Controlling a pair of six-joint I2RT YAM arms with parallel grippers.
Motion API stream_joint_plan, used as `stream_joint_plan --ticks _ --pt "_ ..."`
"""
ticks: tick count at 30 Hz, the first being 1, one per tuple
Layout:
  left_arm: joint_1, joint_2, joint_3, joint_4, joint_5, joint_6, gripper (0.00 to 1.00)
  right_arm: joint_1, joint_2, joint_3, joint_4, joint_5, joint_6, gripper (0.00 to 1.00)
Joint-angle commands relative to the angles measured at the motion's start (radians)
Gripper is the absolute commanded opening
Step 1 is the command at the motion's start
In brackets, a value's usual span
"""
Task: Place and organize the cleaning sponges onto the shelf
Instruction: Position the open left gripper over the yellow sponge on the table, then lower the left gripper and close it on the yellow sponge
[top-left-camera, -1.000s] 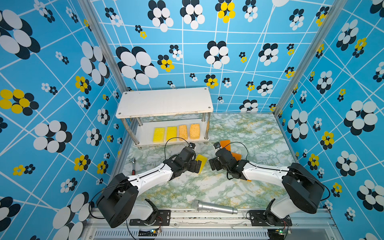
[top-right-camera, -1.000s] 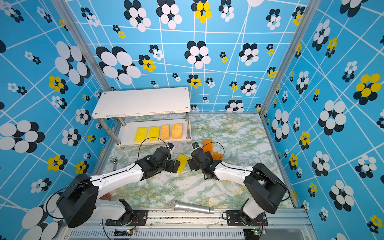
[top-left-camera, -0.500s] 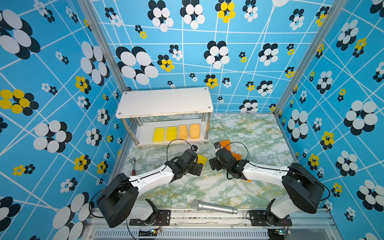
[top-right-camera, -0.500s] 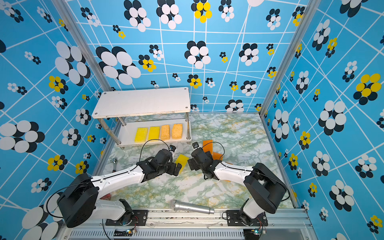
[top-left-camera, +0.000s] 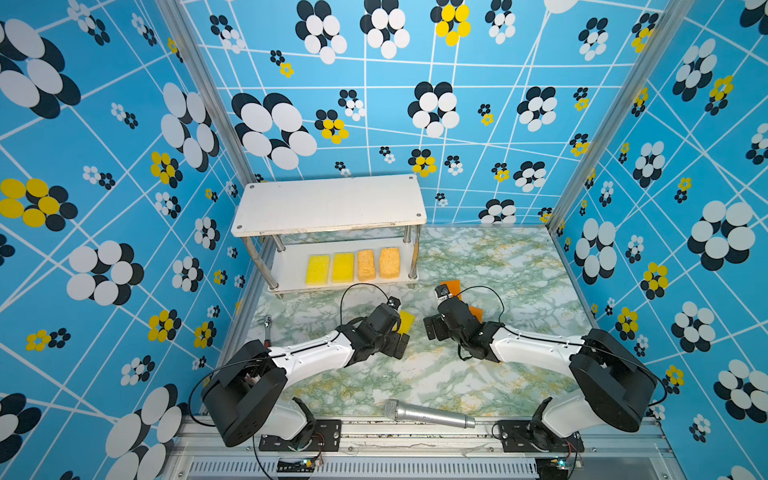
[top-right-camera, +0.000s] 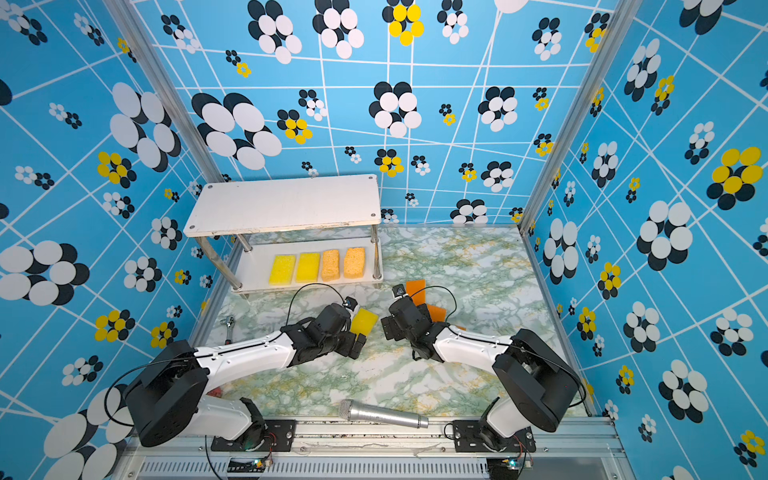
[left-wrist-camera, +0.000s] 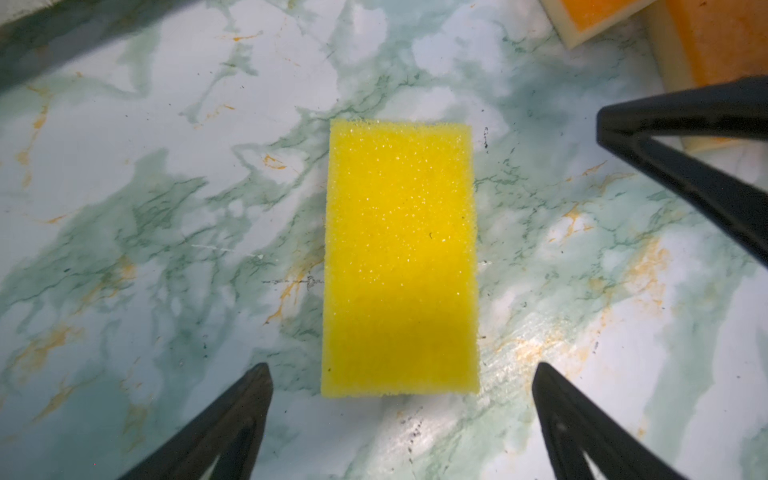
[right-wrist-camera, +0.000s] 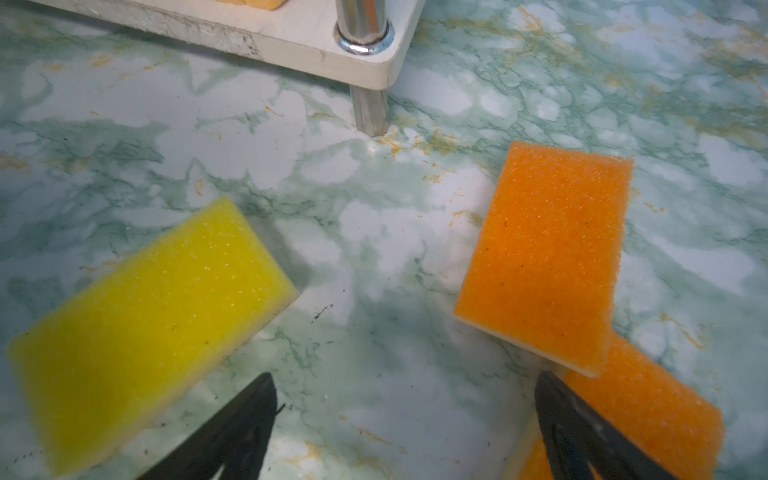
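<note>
1. The left gripper (left-wrist-camera: 401, 370) hangs wide open over the loose yellow sponge (left-wrist-camera: 399, 257), which lies flat on the marble table (left-wrist-camera: 166, 208). Its fingertips flank the sponge's near end with a gap on each side, gripping nothing.
2. The right gripper (right-wrist-camera: 405, 378) is spread wide and empty, with bare table between its fingers. Just beside one finger, an orange sponge (right-wrist-camera: 548, 249) lies partly on a second orange sponge (right-wrist-camera: 648, 407).
3. On the lower board (top-left-camera: 291, 270) of the shelf (top-left-camera: 328, 203), two shelved yellow sponges (top-left-camera: 318, 269) and two tan sponges (top-left-camera: 366, 264) lie in a row.
</note>
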Motion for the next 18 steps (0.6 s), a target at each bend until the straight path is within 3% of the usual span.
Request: stream_joint_plan --ticks 1,18 --pt "-0.014 0.015 -0.022 0.042 -0.042 -0.004 0.99 -0.007 -0.021 -0.013 0.019 0.004 0.018 0.99" --pt "-0.062 0.064 -0.115 0.229 -0.105 -0.018 0.99 -0.011 -0.025 -0.018 0.024 0.001 0.025 0.99"
